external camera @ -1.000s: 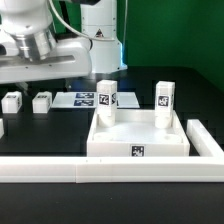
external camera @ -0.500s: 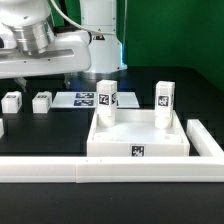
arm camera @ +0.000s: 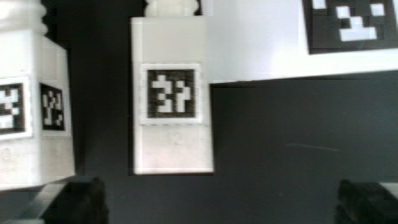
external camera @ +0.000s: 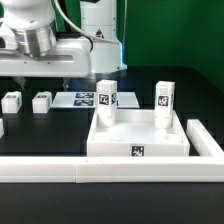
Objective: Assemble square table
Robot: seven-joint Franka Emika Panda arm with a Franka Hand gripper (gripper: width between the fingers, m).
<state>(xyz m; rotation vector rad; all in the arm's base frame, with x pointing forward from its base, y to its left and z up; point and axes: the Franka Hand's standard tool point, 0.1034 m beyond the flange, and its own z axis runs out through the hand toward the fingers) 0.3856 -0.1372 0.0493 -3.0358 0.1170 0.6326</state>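
The white square table top (external camera: 140,140) lies at the centre right with two tagged legs (external camera: 107,101) (external camera: 164,103) standing upright in its back corners. Two loose white legs (external camera: 12,100) (external camera: 41,100) lie on the black table at the exterior view's left. My gripper (external camera: 40,76) hangs above them, open and empty. In the wrist view one leg (arm camera: 173,95) lies lengthwise ahead of the gripper (arm camera: 222,205), between the lines of the spread dark fingertips (arm camera: 71,200), and a second leg (arm camera: 32,100) lies beside it.
The marker board (external camera: 75,99) lies to the right of the loose legs and shows in the wrist view (arm camera: 347,25). A long white L-shaped rail (external camera: 100,168) runs along the front and up the exterior view's right. Another white piece (external camera: 1,127) shows at the left edge.
The arm has risen a little above the loose legs. The parts on the table have not moved.
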